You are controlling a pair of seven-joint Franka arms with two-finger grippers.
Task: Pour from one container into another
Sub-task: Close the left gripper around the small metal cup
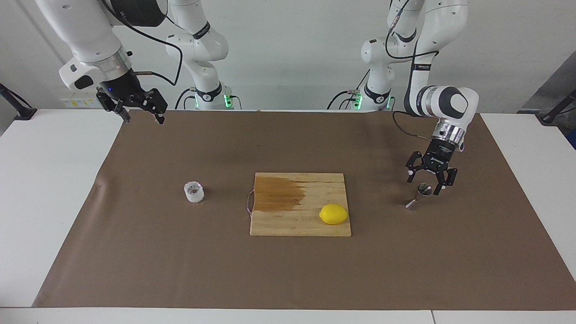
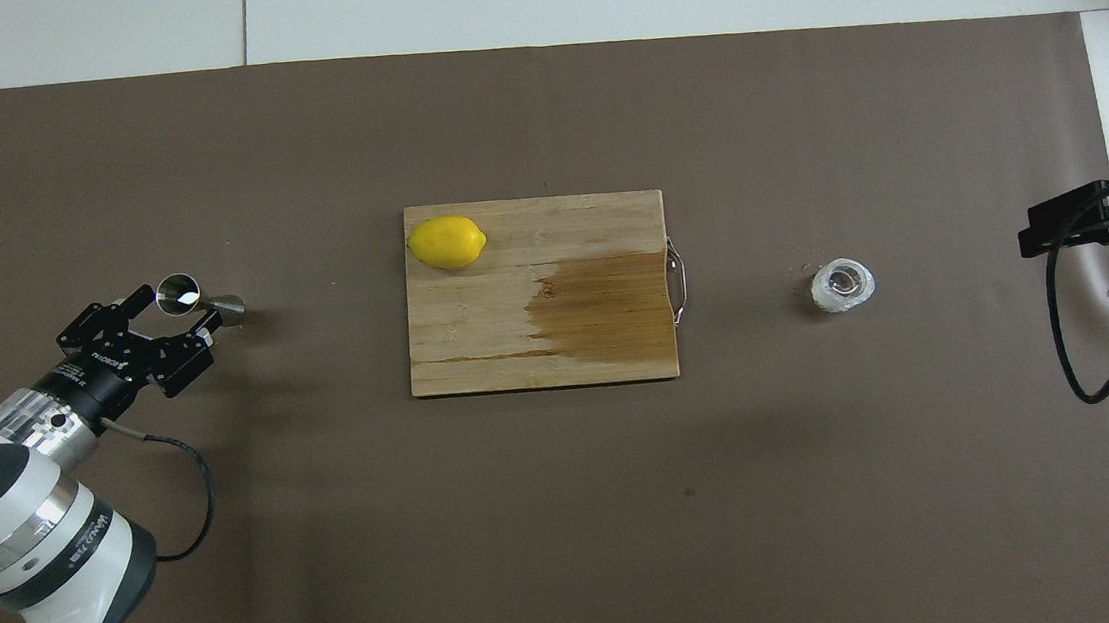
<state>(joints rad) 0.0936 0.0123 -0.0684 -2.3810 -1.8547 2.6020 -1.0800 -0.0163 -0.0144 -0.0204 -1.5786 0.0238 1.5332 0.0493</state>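
The left claw (image 1: 426, 183) is wide open around the jigger (image 1: 419, 197) — stay there and squeeze it gently; the right claw (image 1: 140, 112) waits, open.

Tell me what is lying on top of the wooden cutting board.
A yellow lemon sits on the cutting board, at the corner farther from the robots, toward the left arm's end. A dark wet-looking stain covers the end toward the right arm. Whatever lies beneath the lemon is hidden.

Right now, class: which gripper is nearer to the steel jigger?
Left. The left gripper hangs open around the steel jigger, fingers either side of its rim. The right gripper waits raised over the mat's edge at the right arm's end.
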